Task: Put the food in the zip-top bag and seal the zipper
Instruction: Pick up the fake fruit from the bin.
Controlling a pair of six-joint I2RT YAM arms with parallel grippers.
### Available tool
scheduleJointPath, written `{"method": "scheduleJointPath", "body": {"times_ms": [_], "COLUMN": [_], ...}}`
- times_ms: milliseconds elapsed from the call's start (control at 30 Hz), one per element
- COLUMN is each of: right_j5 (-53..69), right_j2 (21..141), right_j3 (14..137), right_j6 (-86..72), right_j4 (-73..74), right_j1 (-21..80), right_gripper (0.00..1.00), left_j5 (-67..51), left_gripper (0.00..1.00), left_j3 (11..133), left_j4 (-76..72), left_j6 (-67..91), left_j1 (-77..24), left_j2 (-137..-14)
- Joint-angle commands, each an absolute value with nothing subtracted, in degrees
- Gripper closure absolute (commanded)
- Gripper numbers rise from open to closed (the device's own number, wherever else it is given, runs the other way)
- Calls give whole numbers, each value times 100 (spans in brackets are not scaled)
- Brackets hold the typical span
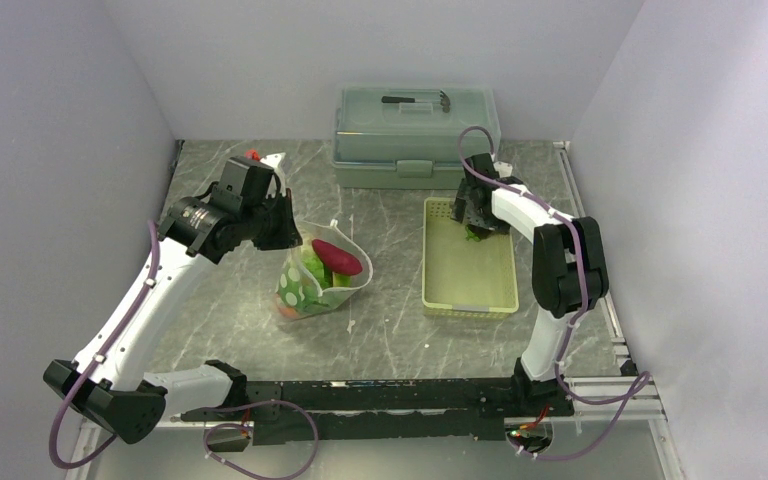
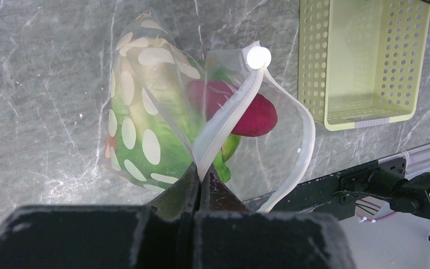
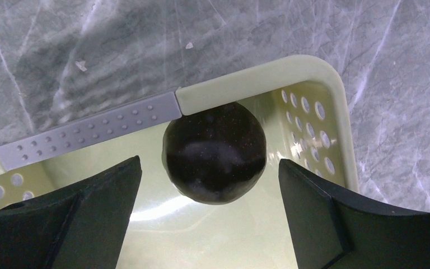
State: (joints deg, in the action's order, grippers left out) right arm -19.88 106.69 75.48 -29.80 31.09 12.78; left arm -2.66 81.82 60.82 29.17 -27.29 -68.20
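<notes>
Left gripper (image 2: 200, 179) is pinching the zipper (image 2: 224, 120) of the limp dotted clear bag (image 2: 140, 129); right gripper (image 3: 210, 168), jaws spread, is straddling the middle of the slick-looking dark ball (image 3: 214, 152).

You have a pale yellow-green perforated plastic tray (image 1: 470, 305) lying lengthwise on the grey marbled tabletop (image 1: 390, 335), right of centre. A lidded grey-green plastic box (image 1: 415, 140) sits behind it, by the back wall.

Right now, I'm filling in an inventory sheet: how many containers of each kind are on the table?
zip-top bag: 1
perforated tray: 1
lidded box: 1
Total: 3
</notes>
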Motion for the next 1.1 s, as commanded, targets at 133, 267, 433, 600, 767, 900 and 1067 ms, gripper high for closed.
{"method": "scheduleJointPath", "body": {"times_ms": [133,267,433,600,767,900,1067], "right_j5": [-2171,-2146,-1998,-1880,-1688,-1582,-1345], "right_j2": [10738,10751,10764,10753,10504,10215,9801], "right_j3": [7718,7688,7648,7642,7462,7302,7126], "right_j6": [-2907,-2915,-2927,-2948,-2930,-2909,-2965], "right_j4": [2834,2769,2651,2636,2534,2488,2514], "right_j1": [1213,1183,1147,1139,1142,1140,1143], "right_gripper": [9,11,21,28,42,57,67], "left_j5": [-330,-326,-319,-298,-334,-358,-419], "left_gripper": [100,100,100,100,100,100,100], "left_j3": [8342,8317,8322,8324,8289,8275,8262], "left_j4": [5822,5836,5882,5936,5909,5865,5786], "left_j6": [2925,2959,3004,3053,3088,3092,3068], "left_j1": [-2698,-2698,-2698,-2698,-2698,-2694,-2698], "left_j2": [-6794,-6770,-6712,-6646,-6601,-6615,-6660]}}
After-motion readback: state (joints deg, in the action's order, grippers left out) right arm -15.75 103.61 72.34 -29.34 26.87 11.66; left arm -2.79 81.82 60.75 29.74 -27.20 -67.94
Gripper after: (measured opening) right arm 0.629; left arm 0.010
